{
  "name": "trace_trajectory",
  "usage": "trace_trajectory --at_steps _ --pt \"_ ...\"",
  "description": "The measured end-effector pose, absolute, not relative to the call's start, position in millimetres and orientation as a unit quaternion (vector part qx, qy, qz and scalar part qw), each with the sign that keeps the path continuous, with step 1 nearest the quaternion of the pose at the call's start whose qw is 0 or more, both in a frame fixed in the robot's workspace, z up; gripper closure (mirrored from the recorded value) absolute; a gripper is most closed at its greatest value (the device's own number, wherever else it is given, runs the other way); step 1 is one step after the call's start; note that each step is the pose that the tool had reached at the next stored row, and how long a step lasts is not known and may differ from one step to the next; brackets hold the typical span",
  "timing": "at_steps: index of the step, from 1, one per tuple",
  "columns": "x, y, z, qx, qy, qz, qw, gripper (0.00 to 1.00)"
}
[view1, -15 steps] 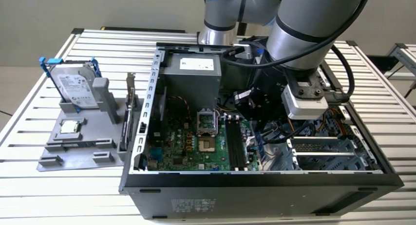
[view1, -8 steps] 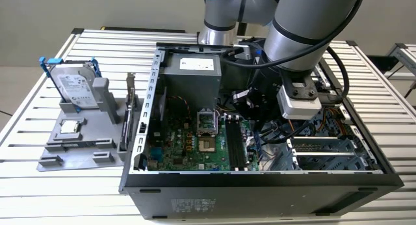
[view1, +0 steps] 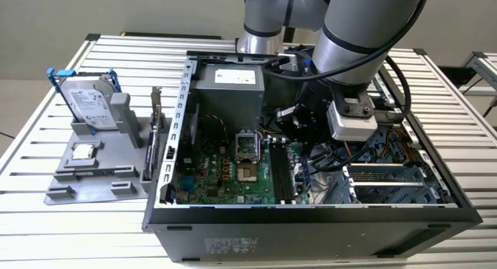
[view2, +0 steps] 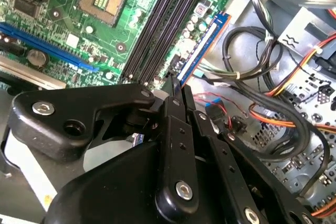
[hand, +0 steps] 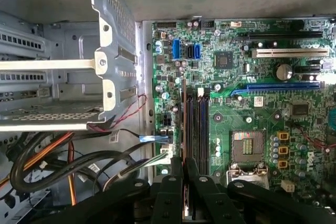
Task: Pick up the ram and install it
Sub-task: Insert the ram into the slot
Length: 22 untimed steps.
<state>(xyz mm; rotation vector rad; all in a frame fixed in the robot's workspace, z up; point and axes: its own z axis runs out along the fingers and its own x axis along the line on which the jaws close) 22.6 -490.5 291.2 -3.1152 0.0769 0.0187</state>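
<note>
**Q:** Exterior view: status of the task?

**A:** The silver-grey arm [view1: 350, 42] reaches down into the open black computer case [view1: 311, 213]. Its wrist is above the long black memory slots [view1: 281, 173] on the green motherboard [view1: 225, 170]. The pickup stage appears complete, because the arm is working at the board, well apart from the grey parts holder [view1: 93, 176] outside the case.

**Q:** Second wrist view: where is the ram?

**A:** The ram [view2: 207, 40], a long thin bluish circuit-board strip with an orange edge, stands on edge beside the empty black slots, on the side nearest the board edge. The black two-finger gripper [view2: 178, 88] is at its near end. The jaws are drawn almost together, and the strip runs out from between the fingers [view2: 176, 145].

**Q:** First wrist view: is the ram seated?

**A:** The ram [hand: 184, 114] lies parallel with the slots, and the gripper [hand: 184, 162] is clamped on its thin edge. Alignment is not yet achieved. The ram is not seated, and the grip is not yet released.
</note>
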Motion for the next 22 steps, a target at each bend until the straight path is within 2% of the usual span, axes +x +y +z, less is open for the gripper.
trace_trajectory --at_steps 22 --pt "20.3 -480.6 275.8 -1.0 0.019 0.006 0.012 1.0"
